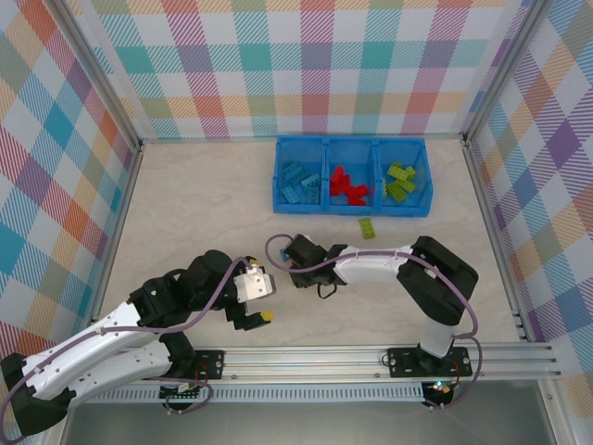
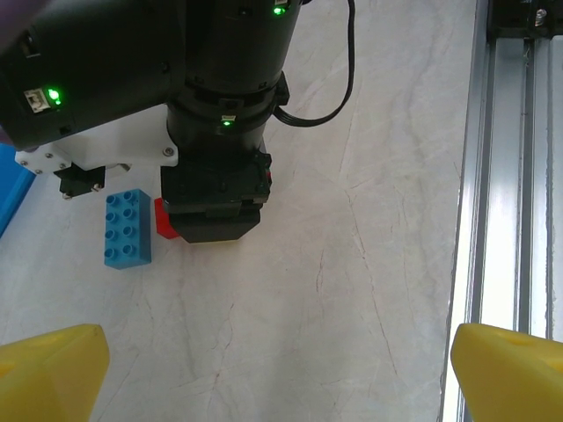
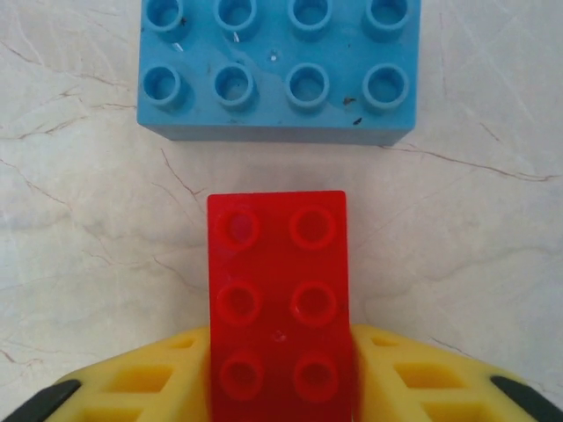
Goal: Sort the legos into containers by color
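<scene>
- The right gripper [image 3: 280,387] pinches a red brick [image 3: 277,290] on the table [image 3: 475,264], with a yellow finger [image 3: 149,378] against each long side.
- A blue brick [image 3: 277,70] lies just beyond the red one (a thin strip of table shows between them).
- The left gripper [image 2: 280,352] hovers near, its fingers [image 2: 48,369] spread wide and holding nothing.
- The tray [image 1: 324,209] sits at the far side and holds sorted bricks [image 1: 347,185]: blue left, red middle, green right.
- One green brick [image 1: 368,228] lies on the table just in front of the tray.
</scene>
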Controlling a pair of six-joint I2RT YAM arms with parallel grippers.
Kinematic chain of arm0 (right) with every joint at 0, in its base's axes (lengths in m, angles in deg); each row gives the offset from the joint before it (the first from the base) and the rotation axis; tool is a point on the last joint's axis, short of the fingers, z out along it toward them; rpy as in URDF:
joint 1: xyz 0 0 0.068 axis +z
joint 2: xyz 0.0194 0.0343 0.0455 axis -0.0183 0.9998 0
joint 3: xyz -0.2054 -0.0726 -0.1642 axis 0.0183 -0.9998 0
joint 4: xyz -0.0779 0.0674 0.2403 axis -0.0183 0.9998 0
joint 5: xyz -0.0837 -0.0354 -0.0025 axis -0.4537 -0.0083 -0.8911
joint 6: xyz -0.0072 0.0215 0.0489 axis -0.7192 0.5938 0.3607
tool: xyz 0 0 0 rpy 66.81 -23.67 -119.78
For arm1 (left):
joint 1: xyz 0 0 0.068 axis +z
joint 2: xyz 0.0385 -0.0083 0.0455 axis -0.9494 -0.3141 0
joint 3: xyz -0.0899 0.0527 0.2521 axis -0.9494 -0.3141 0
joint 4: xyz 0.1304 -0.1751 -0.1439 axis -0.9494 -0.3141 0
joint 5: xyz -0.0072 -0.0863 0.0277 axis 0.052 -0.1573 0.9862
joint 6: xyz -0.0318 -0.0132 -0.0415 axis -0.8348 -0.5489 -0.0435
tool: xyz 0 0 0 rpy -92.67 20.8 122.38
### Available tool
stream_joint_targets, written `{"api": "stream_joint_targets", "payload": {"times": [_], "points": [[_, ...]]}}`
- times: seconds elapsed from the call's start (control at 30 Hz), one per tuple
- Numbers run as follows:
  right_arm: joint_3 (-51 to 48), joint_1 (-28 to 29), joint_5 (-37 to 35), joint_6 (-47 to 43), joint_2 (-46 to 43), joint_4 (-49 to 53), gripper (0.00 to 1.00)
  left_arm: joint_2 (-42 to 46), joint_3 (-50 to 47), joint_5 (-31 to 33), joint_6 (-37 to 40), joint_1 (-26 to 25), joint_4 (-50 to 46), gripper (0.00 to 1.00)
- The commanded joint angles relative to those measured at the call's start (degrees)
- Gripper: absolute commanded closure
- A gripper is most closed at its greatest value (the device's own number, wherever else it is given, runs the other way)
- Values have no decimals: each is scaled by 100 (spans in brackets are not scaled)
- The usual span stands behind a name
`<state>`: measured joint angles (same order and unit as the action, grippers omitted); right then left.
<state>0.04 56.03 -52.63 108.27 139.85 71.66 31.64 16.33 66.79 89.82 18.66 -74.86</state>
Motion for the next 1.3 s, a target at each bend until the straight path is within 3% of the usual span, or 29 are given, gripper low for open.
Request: {"api": "stream_joint_targets", "payload": {"times": [0.0,0.27,0.37,0.47,0.63,0.87,0.93,1.1,1.27], "points": [[-271,37,-38,116,-409,-146,63,14,-2,-17,55,74,17,0],[-680,-36,-476,142,-1851,167,66,87,-50,-54,22,74,161,0],[-613,-378,-736,-141,-2409,255,67,111,-68,-11,-30,73,223,0],[-451,-1119,-731,-579,-2691,104,68,161,-72,116,-126,74,306,0],[246,-2456,-414,-1283,-2035,-359,68,251,-107,539,-627,78,617,0],[1880,-3466,213,-1523,-62,-474,64,370,-153,845,-926,81,775,0],[2361,-3571,308,-1502,386,-339,63,358,-153,885,-930,82,753,0],[3298,-3704,427,-1376,1052,153,46,262,-138,913,-945,83,732,0],[3086,-3701,740,-1201,449,267,43,65,-48,905,-954,83,585,0]]}}
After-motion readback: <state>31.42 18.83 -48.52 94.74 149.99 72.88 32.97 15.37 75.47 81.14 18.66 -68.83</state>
